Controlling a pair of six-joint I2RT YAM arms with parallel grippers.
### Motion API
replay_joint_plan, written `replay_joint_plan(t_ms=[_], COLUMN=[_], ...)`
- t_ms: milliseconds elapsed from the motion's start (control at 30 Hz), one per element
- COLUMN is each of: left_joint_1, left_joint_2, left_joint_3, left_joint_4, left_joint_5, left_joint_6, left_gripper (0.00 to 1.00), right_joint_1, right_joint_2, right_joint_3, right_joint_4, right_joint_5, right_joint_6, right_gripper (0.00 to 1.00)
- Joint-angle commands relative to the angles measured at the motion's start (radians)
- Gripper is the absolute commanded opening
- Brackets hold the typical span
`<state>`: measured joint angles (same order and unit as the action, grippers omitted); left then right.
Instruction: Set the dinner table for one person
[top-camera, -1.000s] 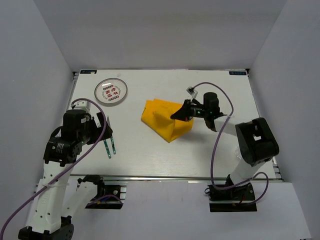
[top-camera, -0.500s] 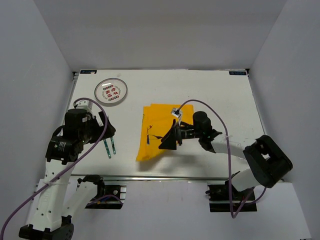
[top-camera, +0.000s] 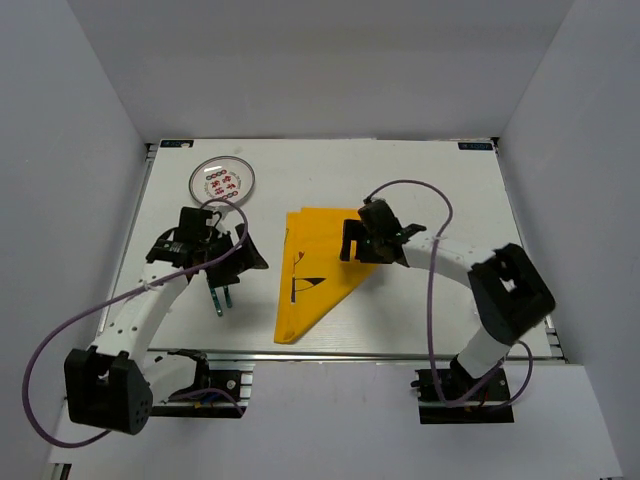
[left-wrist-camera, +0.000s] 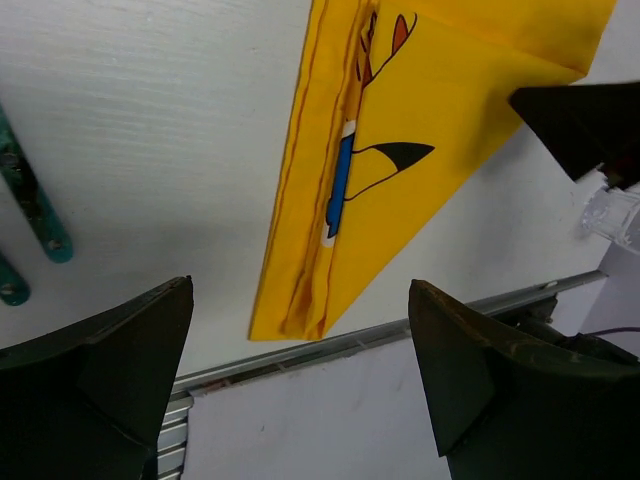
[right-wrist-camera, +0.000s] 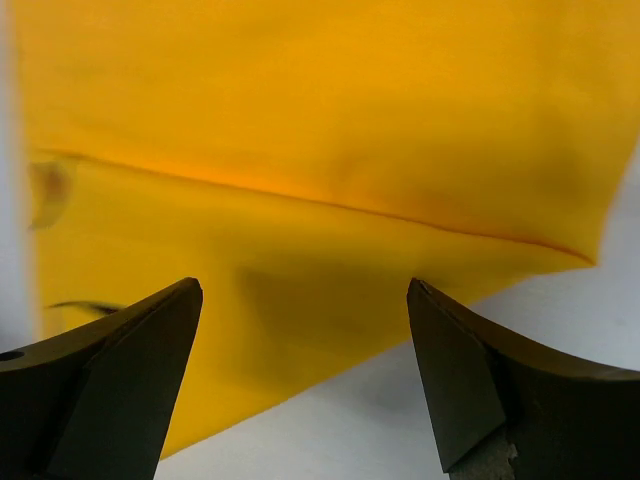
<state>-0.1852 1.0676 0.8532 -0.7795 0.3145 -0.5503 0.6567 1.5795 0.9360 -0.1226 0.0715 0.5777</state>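
Table (top-camera: 420, 190): one cloth (top-camera: 315, 265), maybe two utensils (top-camera: 221, 298).

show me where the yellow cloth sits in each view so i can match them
top external: yellow cloth in the centre of the picture.
left wrist: cloth upper middle to right, tapering toward the dinner table edge.
right wrist: cloth fills most of the frame, beyond the open fingers.
shared landmark: right gripper at the cloth's right edge, dark in left wrist's top right.

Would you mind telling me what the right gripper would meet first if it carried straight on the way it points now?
Most likely the yellow cloth: the right gripper, jaws open, points straight at its folded layers, which fill the wrist view ahead. How close it is, I cannot tell.
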Motion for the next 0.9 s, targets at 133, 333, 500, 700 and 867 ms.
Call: replay_joint_plan(t_ms=[133,333,500,700,867], left_joint_1=[-0.002,-0.002,-0.002,0.012,0.003], left_joint_2=[-0.004,-0.096,-0.17,-0.245,-0.238], left_joint_3=[0.05,-0.032,-0.049,-0.075,-0.066], left_joint_4=[0.073,0.092,0.138,0.158,0.138], left_joint_5=[0.049,0.054,0.104,0.097,0.047], left_joint_6=[-0.011,0.088,0.115,0.095,0.081], left_gripper=[0.98,0.98,0.98,0.98,0.98], right_joint_1=[-0.064,-0.167,-0.194,-0.02,0.05], right_joint_2=[0.371,0.586,0.594,0.562,0.643], right_joint_3=[0.326,0.68,0.937,0.937,0.962], right_joint_4=[-0.353,-0.474,-0.557,-0.474,-0.441], right_joint_5=[0.257,0.308,0.346,0.235,0.248], right_joint_6=[-0.119,-0.291,-0.353,-0.389,-0.325], right_gripper=[0.89,0.89,0.89,0.89,0.87])
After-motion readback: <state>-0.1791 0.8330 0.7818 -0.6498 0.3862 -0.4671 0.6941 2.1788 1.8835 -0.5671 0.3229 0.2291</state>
